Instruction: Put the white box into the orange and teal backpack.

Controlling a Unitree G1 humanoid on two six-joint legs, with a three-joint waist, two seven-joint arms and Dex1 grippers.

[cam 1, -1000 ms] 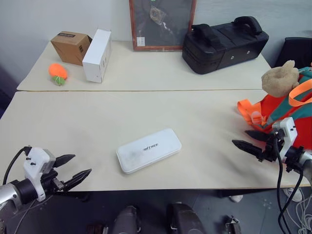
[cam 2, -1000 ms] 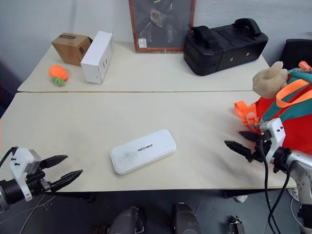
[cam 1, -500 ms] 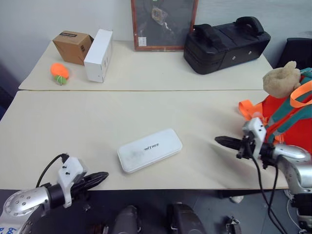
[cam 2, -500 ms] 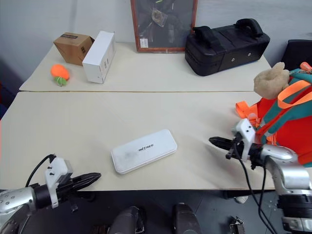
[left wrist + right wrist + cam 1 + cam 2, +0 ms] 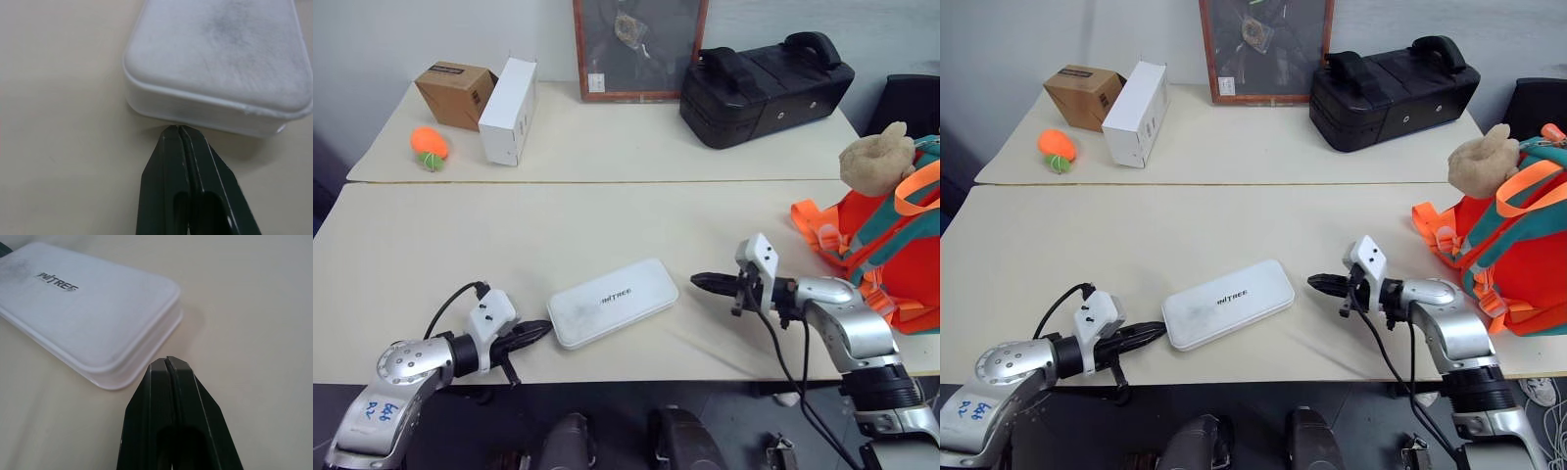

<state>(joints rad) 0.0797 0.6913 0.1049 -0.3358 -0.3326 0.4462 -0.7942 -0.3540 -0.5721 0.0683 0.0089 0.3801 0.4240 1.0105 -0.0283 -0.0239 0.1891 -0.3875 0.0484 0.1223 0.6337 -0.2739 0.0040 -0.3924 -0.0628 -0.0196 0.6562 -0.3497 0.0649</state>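
Observation:
The white box [image 5: 613, 301], a flat slim case with rounded corners and dark lettering, lies on the near table between my two grippers. At its left end my left gripper [image 5: 544, 329] is shut, the tips right at the box's side wall [image 5: 205, 110]. My right gripper [image 5: 697, 281] is shut too and points at the box's right end [image 5: 146, 328] with a small gap left. The orange and teal backpack [image 5: 891, 245] stands at the table's right edge, a tan plush bear [image 5: 874, 157] on its top.
On the far table stand a brown cardboard box [image 5: 456, 93], an upright white carton [image 5: 507, 110], an orange ball-like toy [image 5: 429, 145], a framed dark board [image 5: 638, 44] and a black hard-sided bag [image 5: 766, 86]. The near table's front edge [image 5: 636, 372] runs just below the white box.
Both grippers went from open to shut. Both have closed in on the white box, the left from the left and the right from beside the backpack. The box has not moved.

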